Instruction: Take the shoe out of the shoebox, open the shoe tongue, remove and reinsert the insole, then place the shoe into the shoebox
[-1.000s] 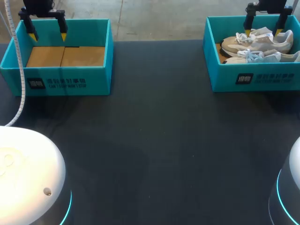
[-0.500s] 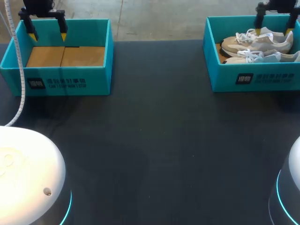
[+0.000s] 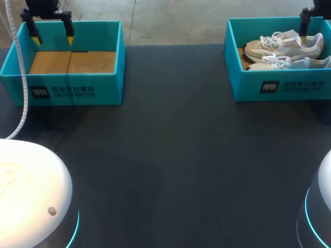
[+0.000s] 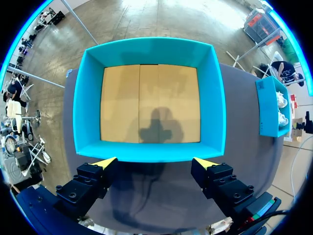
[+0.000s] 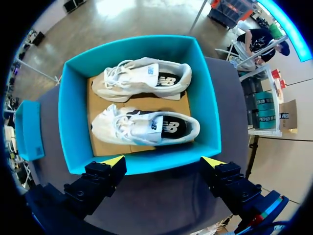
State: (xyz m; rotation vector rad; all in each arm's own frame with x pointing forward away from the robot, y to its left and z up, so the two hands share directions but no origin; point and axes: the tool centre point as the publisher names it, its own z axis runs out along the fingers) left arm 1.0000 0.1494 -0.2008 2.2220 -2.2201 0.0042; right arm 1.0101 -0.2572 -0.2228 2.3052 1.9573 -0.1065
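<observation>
Right gripper [image 5: 164, 161] open, above teal cardboard shoebox [image 3: 279, 85], far right. Two beige laced sneakers [image 5: 146, 126] inside, side by side, long axes left-right, toes left. Left gripper [image 4: 155, 162] open above second teal box [image 3: 67, 85], far left; dark tabletop [image 3: 170, 155] between.

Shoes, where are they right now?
In the head view, the two shoes lie side by side inside the teal shoebox at the table's far right corner, with the open right gripper above the box.
</observation>
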